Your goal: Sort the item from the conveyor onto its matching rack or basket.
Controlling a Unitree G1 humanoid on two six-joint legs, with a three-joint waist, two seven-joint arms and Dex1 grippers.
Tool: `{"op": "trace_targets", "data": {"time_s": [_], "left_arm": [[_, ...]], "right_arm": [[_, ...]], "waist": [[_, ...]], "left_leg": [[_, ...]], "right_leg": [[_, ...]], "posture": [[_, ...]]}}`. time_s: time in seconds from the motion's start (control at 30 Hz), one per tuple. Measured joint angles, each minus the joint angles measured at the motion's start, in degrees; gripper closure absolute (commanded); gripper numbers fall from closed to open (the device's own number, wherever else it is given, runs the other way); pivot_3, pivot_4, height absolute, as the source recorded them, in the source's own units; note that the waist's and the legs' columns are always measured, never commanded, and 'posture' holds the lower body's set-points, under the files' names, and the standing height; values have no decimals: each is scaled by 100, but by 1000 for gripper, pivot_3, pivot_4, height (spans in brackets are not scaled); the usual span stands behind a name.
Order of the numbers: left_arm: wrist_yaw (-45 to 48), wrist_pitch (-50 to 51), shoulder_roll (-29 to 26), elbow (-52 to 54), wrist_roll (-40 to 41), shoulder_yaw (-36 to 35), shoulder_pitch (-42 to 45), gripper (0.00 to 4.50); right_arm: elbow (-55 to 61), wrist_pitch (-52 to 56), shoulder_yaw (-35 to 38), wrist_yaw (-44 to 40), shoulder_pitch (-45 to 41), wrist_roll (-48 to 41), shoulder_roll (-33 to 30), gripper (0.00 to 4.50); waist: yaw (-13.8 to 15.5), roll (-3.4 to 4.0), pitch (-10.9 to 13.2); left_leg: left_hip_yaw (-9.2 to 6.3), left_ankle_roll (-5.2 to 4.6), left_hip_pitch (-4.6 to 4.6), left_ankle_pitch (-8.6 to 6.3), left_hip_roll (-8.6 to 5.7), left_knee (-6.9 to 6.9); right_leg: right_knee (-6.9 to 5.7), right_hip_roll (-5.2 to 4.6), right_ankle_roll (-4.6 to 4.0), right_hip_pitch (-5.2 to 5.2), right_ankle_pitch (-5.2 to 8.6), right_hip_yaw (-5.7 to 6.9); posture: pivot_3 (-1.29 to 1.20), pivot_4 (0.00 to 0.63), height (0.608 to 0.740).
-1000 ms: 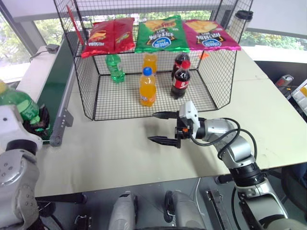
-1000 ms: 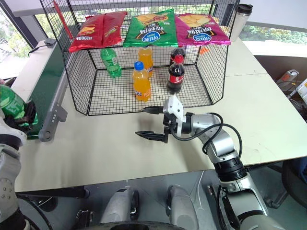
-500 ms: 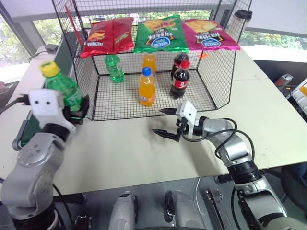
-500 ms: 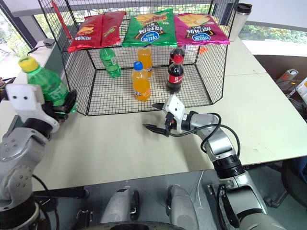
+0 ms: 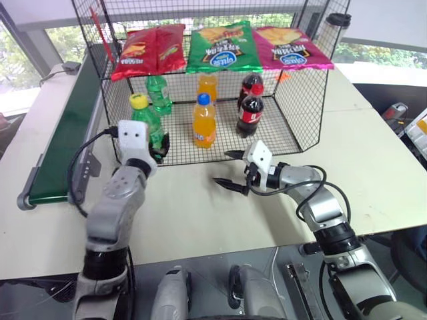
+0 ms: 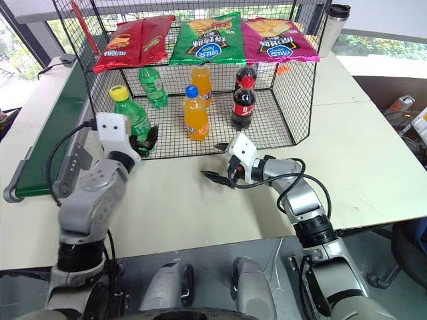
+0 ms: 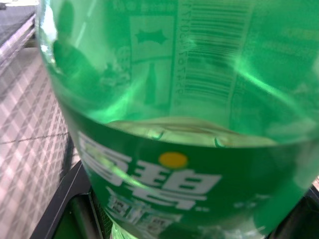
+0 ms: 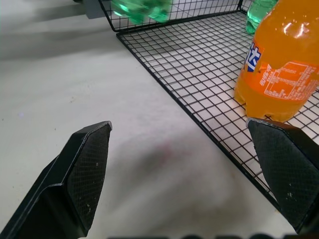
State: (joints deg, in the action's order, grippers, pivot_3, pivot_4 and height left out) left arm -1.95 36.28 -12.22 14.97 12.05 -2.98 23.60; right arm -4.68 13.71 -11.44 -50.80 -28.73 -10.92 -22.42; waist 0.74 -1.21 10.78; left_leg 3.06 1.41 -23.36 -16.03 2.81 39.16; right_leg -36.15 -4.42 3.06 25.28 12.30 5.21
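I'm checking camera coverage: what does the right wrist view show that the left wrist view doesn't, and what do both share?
Right wrist: the right gripper with its black fingers spread open above the table, the orange soda bottle, and the front edge of the black wire cage. Left wrist: the green bottle's label and barcode up close. Shared: the green bottle and the cage's mesh floor.

Two green plastic soda bottles: one w/ yellow cap [image 5: 145, 122], one w/ green cap [image 5: 159, 93]. Two orange soda bottles [image 5: 205, 122] [image 5: 209, 85]. Two dark cola bottles w/ red caps [image 5: 250, 115] [image 5: 251, 84]. Three chip bags: red [image 5: 147, 51], green [image 5: 224, 48], pink [image 5: 291, 49]. One black wire cage [image 5: 300, 100]. One green belt [image 5: 63, 140].
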Motion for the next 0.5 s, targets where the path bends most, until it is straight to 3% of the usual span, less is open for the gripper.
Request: {"op": "trace_targets", "data": {"time_s": [0.5], "left_arm": [[-36,-1217,306,-2318,-580,-6,705,1737]], "right_arm": [[10,170,5,219,-10,62,-6,0]], "waist": [[-2,0,0]], "left_leg": [[3,0,0,0,0,0]], "right_leg": [[-1,-1,2,1,-1,1]], "posture": [[0,150,740]]}}
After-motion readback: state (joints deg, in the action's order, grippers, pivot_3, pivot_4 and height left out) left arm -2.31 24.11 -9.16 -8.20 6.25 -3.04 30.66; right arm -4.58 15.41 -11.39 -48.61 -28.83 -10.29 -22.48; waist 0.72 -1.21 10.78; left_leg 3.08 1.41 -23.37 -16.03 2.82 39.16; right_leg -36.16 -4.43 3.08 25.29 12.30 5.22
